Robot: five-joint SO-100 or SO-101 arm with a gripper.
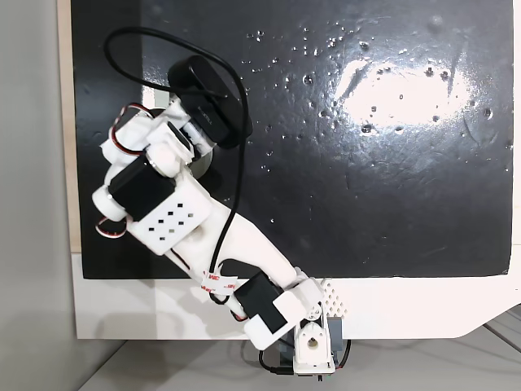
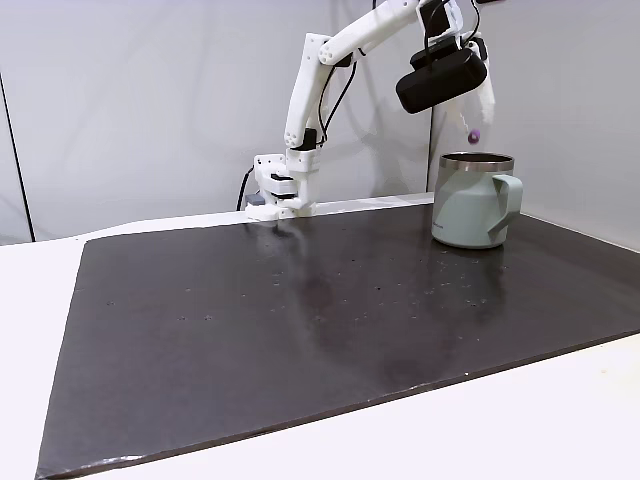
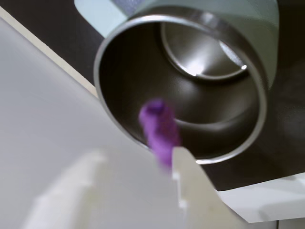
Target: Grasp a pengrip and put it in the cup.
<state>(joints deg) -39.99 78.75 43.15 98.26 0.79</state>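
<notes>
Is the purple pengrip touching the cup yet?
Apart. In a fixed view the pengrip hangs in the air above the cup rim, with wall visible between them.

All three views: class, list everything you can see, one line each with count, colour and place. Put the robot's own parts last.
Mat: one, black, covering most of the table.
Table: one, white, showing around the mat's edges.
Cup: one, pale grey-green outside, shiny steel inside, standing on the mat at the right of a fixed view, its handle pointing right.
Pengrip: one, purple, seen over the cup's opening in the wrist view; in a fixed view it is a small purple speck above the rim.
Arm: one, white with black motors, rising from its base at the table's far edge.
Camera: one, black, mounted at the wrist.
Gripper: one, white, above the cup, pengrip at its fingertips; blur hides the grip.
</notes>
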